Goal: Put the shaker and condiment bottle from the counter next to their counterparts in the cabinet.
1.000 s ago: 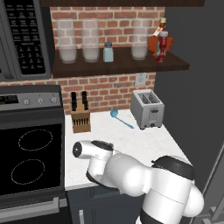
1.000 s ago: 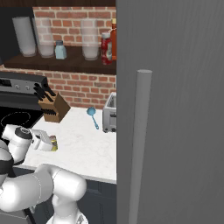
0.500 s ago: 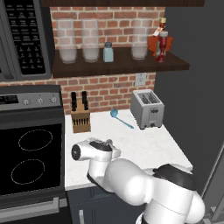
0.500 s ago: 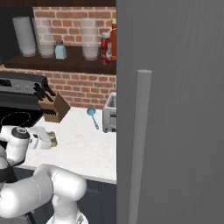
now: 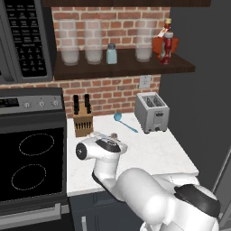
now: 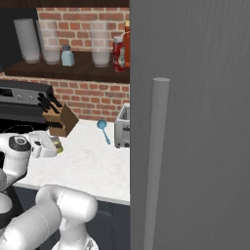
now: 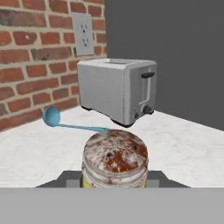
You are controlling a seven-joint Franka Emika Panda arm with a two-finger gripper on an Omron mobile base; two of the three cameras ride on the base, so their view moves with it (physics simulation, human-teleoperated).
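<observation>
Closest to me, low in the hand view, the end effector (image 7: 114, 183) is closed around the shaker (image 7: 115, 162); its brown-and-white speckled cap sits between the two dark fingers (image 7: 69, 178). In the right base view the same shaker (image 6: 57, 144) is at the left of the frame, just above the white worktop (image 6: 93, 166) and beside the knife block (image 6: 57, 120).

Behind it, in the middle of the hand view, a blue ladle (image 7: 70, 122) lies on the worktop, and further back stands the silver toaster (image 7: 118, 89), under a wall socket (image 7: 83, 31) in the brick wall.

Farthest, at the top of the left base view, is the cabinet (image 5: 126, 68) with its glass jars (image 5: 93, 42). The pale blue shaker (image 5: 111, 53) stands between two jars, and the condiment bottle (image 5: 167, 48) is already at the right end, touching or just beside the orange-red flask (image 5: 159, 43).

In my judgement, the risk is in the lift: the grip looks to be near the top of the shaker, so it may slip. The place beside the pale blue shaker is narrow, so the hand may knock a jar.

I cannot read any writing; the microwave (image 5: 25, 38) buttons are too small.
</observation>
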